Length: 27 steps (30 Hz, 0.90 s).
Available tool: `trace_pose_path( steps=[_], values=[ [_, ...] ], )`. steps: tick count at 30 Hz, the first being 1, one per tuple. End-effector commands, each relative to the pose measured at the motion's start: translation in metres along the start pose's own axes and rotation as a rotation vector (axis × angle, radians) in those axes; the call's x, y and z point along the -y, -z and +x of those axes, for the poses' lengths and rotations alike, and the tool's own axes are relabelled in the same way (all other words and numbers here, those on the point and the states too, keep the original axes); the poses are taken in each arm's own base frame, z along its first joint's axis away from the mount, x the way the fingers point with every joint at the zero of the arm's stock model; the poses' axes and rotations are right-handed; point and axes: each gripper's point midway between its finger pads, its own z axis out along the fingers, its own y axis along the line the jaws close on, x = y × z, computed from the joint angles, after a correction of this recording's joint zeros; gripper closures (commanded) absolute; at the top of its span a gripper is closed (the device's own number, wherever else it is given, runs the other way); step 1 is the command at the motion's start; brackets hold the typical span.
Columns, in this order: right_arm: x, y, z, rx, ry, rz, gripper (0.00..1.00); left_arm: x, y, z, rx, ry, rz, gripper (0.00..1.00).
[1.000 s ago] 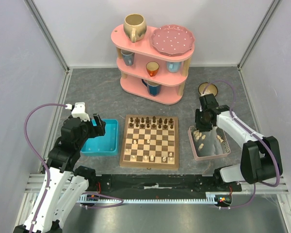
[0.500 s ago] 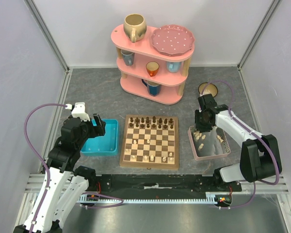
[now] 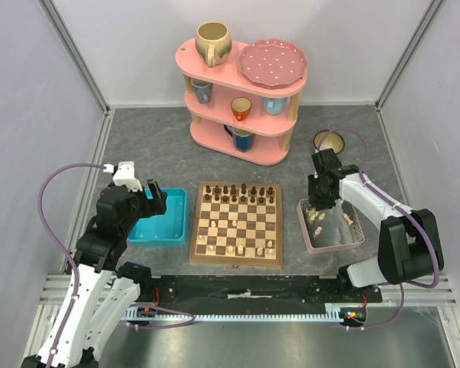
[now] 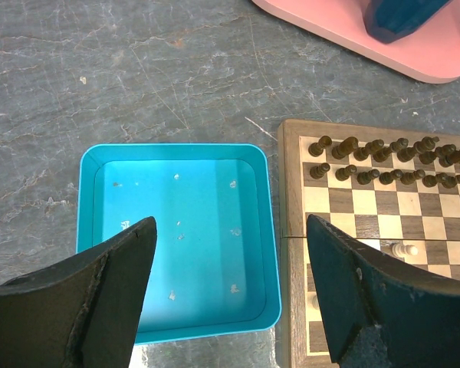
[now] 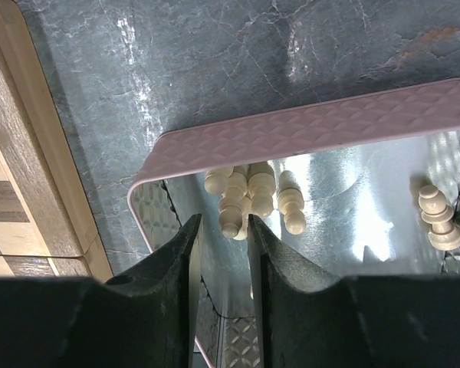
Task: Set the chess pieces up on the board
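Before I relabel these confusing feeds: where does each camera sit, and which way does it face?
Top external: high behind the robot, looking down on the board; left arm and right arm show.
Left wrist: on the left arm, facing down at the turquoise tray; left fingers below.
Right wrist: on the right arm, facing down into the pink-rimmed tray of chess pieces; right fingers below.
Shared: both wrist views catch the board's edge.
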Motion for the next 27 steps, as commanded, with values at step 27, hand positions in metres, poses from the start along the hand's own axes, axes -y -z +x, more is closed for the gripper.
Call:
trace_pose_path(
  steps=[27],
  values=[
    [0.0021,0.0048,-0.0052,0.027,0.012,0.018,0.83,0.0058,-0.001,-0.0077,0.031,0.022,0.023,0.15]
  ],
)
